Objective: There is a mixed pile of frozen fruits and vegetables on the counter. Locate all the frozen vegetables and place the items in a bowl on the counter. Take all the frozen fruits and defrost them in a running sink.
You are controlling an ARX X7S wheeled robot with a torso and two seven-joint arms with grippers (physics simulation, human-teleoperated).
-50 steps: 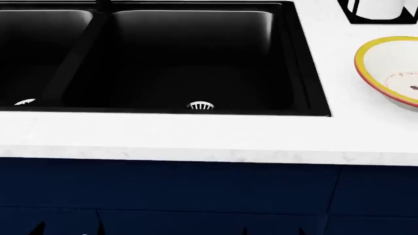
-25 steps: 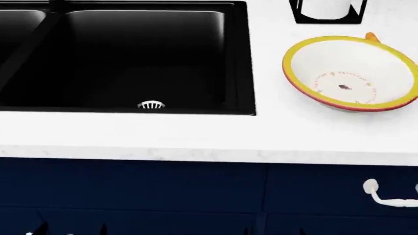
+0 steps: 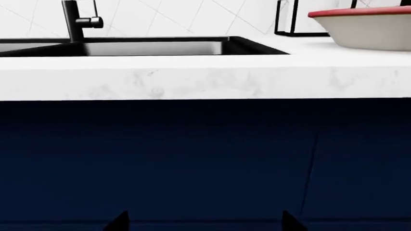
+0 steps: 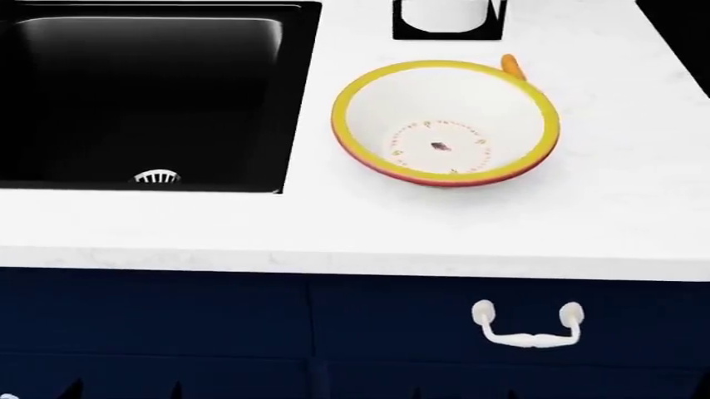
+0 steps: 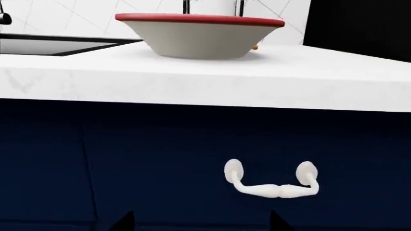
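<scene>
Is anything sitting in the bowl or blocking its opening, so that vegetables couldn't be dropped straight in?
Nothing visible does. The bowl stands upright and empty on the counter, right of the sink. Only a small orange item lies behind its rim, outside it. A black holder stands further back, apart from the bowl.

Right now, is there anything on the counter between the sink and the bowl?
No. In the head view only bare white counter separates the sink from the bowl. The small orange item lies behind the bowl, not between them.
</scene>
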